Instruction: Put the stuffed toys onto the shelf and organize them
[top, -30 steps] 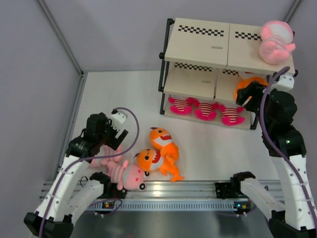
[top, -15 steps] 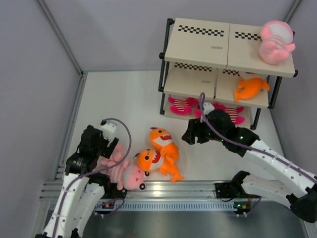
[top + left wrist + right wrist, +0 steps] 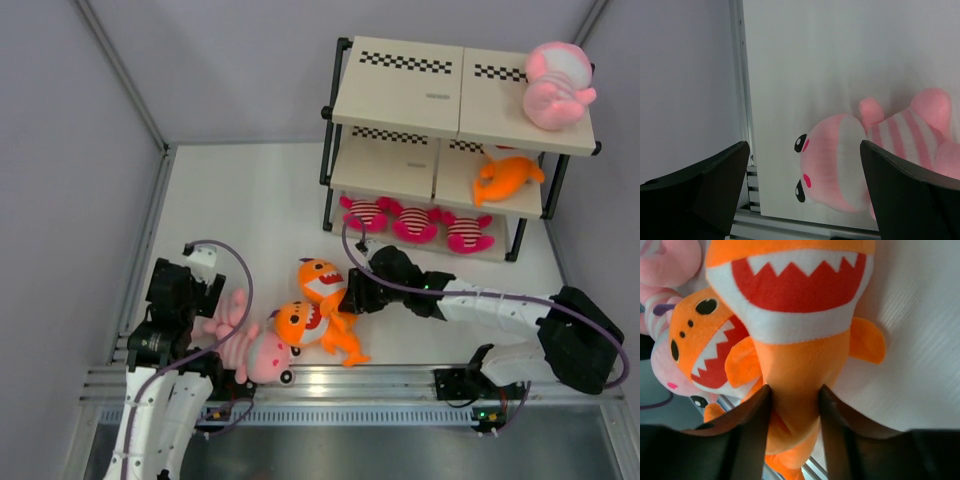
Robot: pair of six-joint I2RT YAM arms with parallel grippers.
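Note:
The shelf (image 3: 400, 95) stands at the back right. A pink doll (image 3: 556, 85) lies on its top board, an orange shark (image 3: 508, 177) on the middle one, and three magenta creatures (image 3: 415, 222) on the bottom one. On the floor lie two orange sharks (image 3: 322, 282) (image 3: 300, 324) and two pink striped dolls (image 3: 245, 345). My right gripper (image 3: 352, 295) is shut on the farther shark's body (image 3: 795, 330), one finger pressing each side (image 3: 794, 405). The left gripper (image 3: 205, 300) hovers wide open over one doll's head (image 3: 840, 165), touching nothing (image 3: 805, 190).
The second shark (image 3: 705, 345) lies against the held one, with one doll's face just beyond it. A metal rail (image 3: 350, 380) runs along the near edge. Grey walls close in on the left and back. Bare white floor (image 3: 250, 200) lies left of the shelf.
My right arm swung down from the shelf's middle board to the floor and closed its jaws around the farther shark. The left arm drew back toward the near left, still open.

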